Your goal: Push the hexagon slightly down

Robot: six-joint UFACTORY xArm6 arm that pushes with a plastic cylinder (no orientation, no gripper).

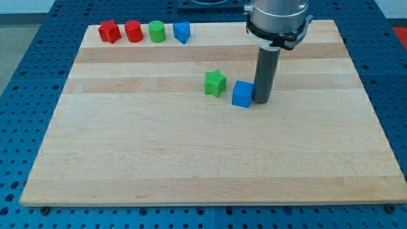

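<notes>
Several blocks stand in a row at the view's top left of the wooden board (191, 159): a red star (109, 30), a red block that looks hexagonal (133, 30), a round green block (157, 31) and a blue block with angled sides (182, 32). A green star (215, 83) and a blue cube (242, 93) sit near the board's middle. My tip (261, 102) rests on the board against the blue cube's right side, far to the right of and below the row.
The arm's grey body (278, 22) hangs over the board's top edge, right of the row. Blue perforated table (25, 95) surrounds the board.
</notes>
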